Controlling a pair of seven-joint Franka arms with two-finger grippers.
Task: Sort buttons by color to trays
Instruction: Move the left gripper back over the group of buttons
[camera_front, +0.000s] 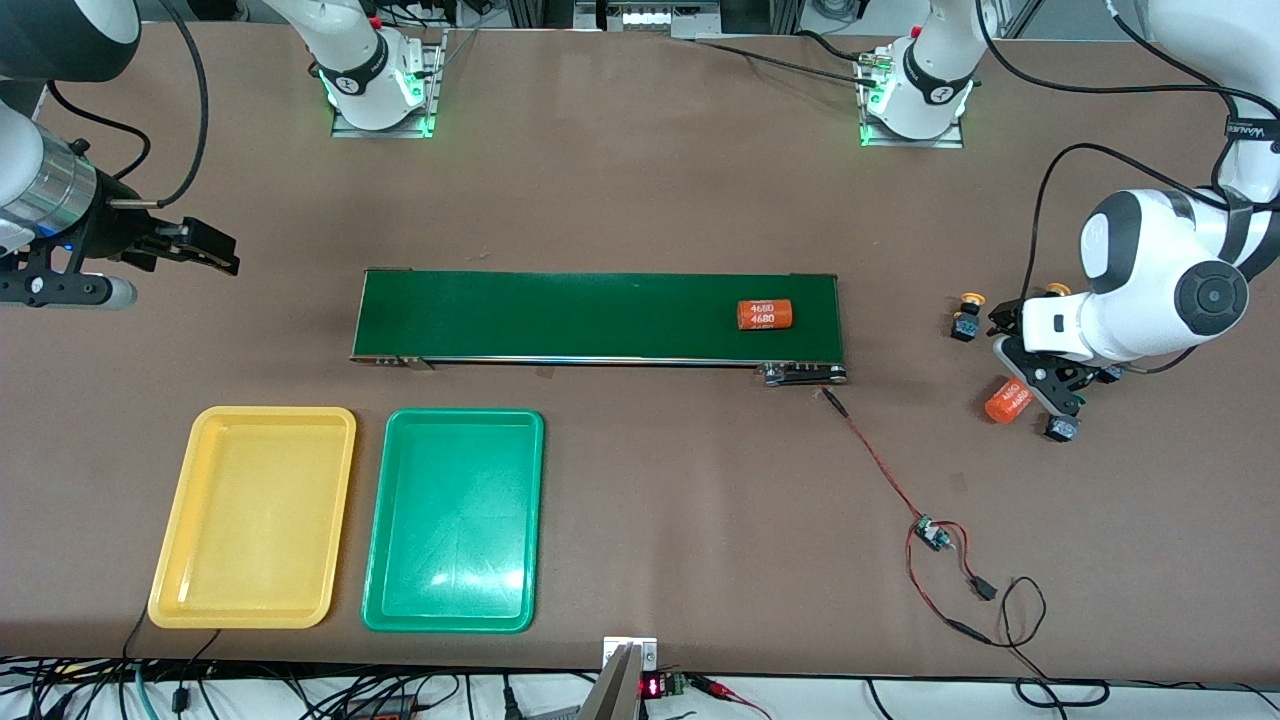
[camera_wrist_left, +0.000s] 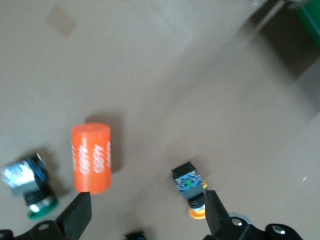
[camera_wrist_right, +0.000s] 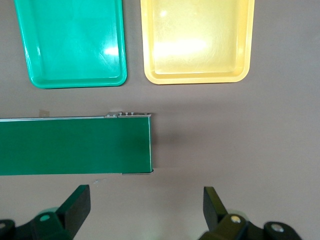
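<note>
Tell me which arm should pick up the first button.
Left, I'd say. The left gripper hangs open over the buttons at its end of the table. The right gripper waits open near the conveyor belt, away from them.

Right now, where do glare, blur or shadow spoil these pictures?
Front view: a bright patch of glare on the green tray. Right wrist view: sharp, with glare on the yellow tray. Left wrist view: softly blurred; the orange cylinder throws a dark shadow, and the print on it is smeared.
</note>
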